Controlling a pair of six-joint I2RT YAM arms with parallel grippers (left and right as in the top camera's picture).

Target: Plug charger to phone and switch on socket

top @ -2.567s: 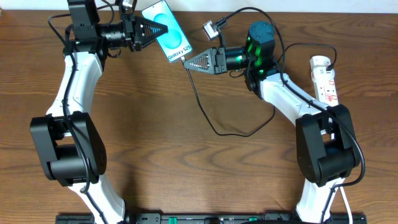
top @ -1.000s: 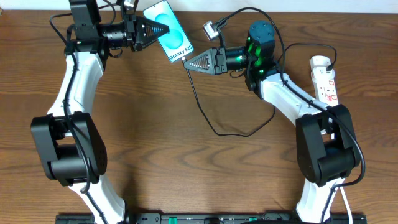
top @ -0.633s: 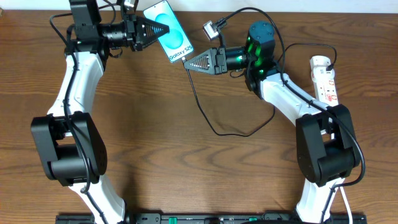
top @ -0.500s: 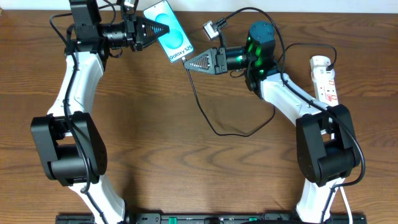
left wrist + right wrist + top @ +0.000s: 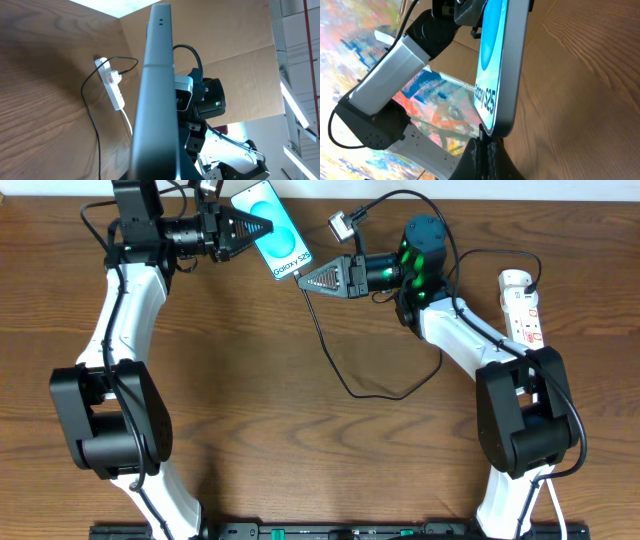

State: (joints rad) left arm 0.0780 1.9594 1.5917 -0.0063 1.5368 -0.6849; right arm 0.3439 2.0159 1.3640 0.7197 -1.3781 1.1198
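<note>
- Right pincer (image 5: 303,279) is pressed together on the tip end of the charger (image 5: 372,397), and its thin black cable trails from my fingertips in a slack loop over the table (image 5: 250,430)
- Left pincer (image 5: 268,227) is clamped on the phone (image 5: 288,252) near the table's far edge, screen up and label end turned toward my right pincer; it looks held clear of the wood
- From my right wrist, the bottom edge of the phone (image 5: 502,65) sits right at my dark fingertips (image 5: 479,160), touching or all but touching
- Port and plug are hidden behind those fingertips, so I cannot tell whether the plug is seated
- As I judge it, the step in hand is pushing the plug home, and the switching is not yet done
- To do it well, I should line the plug up with the phone's long axis and press straight in with a short, gentle push
- My left pincer must brace against that push so the phone does not pivot in its grip
- If the plug meets resistance, I should back off and realign rather than force it
- Some slack in the cable will stop it from tugging the plug sideways
- Well apart from both pincers, the socket (image 5: 522,305) lies on my right side beside my right arm, so that pincer must let go before it can reach a switch
</note>
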